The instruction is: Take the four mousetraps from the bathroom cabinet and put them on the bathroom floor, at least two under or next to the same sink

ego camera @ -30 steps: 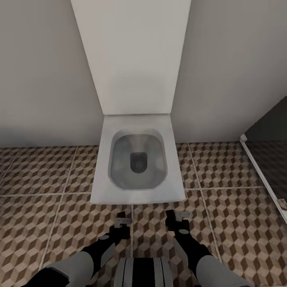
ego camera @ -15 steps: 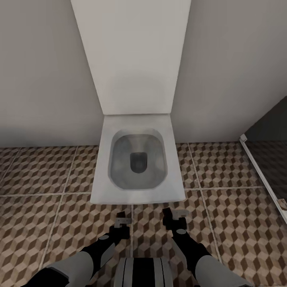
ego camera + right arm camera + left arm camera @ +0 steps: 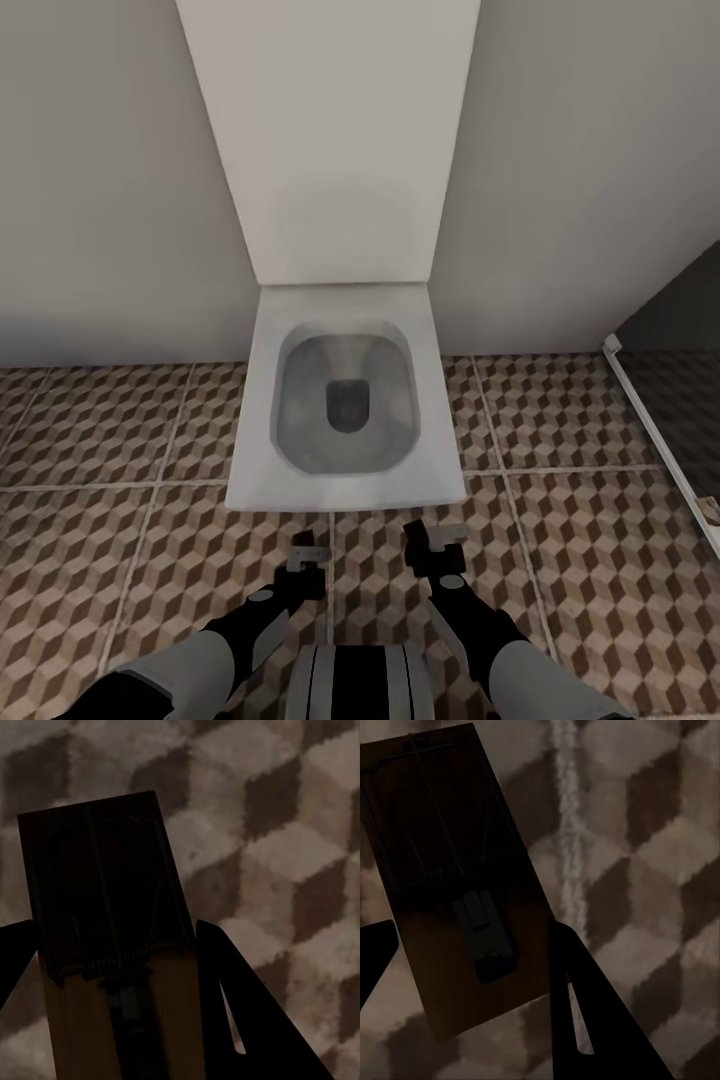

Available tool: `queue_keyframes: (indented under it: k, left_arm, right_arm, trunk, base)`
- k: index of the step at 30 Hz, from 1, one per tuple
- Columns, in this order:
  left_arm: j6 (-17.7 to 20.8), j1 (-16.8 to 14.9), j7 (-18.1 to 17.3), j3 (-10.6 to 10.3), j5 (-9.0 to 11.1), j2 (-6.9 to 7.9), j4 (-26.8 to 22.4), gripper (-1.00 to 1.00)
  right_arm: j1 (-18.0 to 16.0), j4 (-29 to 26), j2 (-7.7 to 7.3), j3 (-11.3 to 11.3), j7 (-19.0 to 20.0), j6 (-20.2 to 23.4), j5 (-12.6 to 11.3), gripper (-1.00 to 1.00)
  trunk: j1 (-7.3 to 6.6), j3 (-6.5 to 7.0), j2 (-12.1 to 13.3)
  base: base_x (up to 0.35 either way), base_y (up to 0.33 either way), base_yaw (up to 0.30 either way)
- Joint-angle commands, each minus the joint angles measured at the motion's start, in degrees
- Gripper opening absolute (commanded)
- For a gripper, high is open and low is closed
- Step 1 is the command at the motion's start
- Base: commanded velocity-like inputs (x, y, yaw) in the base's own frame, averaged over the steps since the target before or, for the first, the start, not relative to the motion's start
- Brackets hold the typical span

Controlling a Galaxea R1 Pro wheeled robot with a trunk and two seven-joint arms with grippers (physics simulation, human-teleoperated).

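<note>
We are holding one mousetrap in each gripper. Left wrist view: the left gripper (image 3: 472, 967) is closing its two dark fingers (image 3: 585, 1012) on the long sides of a mousetrap (image 3: 457, 877), a dark-brown plate with a wire bar and spring across its face. Its long axis is running away from the wrist, tilted slightly off the fingers' line, with the far short edge clear of the fingers. It is hanging over the bathroom floor (image 3: 660, 832), and a pale grout line (image 3: 566, 817) is passing just beside its right long edge.

Right wrist view: the right gripper (image 3: 112, 982) is clamping a second mousetrap (image 3: 105, 892) the same way, long axis pointing out along the fingers and the spring coil sitting level with the fingertips. Cube-patterned tile lies beyond it on every side.

Head view: we are seeing the left gripper (image 3: 305, 553) and the right gripper (image 3: 437, 540) held low, well apart, just short of the front edge of the white toilet (image 3: 345, 400). The wall stands behind the toilet. Open tile (image 3: 110, 520) is stretching to both sides; at the far right a white frame rail (image 3: 660, 440) is cutting the floor diagonally.
</note>
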Motion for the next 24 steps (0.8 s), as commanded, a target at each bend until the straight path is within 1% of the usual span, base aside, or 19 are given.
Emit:
queue_keyframes:
  k: [1,10,17,24]
  left_arm:
    - [-0.2,0.0,-0.2,-0.4,0.6,0.0,0.1,-1.0]
    - [-0.2,0.0,-0.2,-0.4,0.6,0.0,0.1,-1.0]
    - [-0.2,0.0,-0.2,-0.4,0.6,0.0,0.1,-1.0]
    - [-0.2,0.0,-0.2,-0.4,0.6,0.0,0.1,-1.0]
  right_arm:
    - [0.0,0.0,-0.04,0.5,-0.5,-0.2,-0.6,-1.0]
    - [0.0,0.0,-0.05,0.5,-0.5,-0.2,-0.6,-1.0]
    - [0.0,0.0,-0.08,0.5,-0.5,-1.7,-0.6,-1.0]
    - [0.0,0.0,-0.13,0.5,-0.5,-2.0,-0.6,-1.0]
  trunk:
    - [-0.01,-0.1,0.0]
    - [-0.01,-0.7,0.0]
    - [-0.01,-0.76,0.0]
    - [-0.01,-0.83,0.0]
  base:
    - [0.0,0.0,0.0]
    - [0.0,0.0,0.0]
    - [0.0,0.0,0.0]
    - [0.0,0.0,0.0]
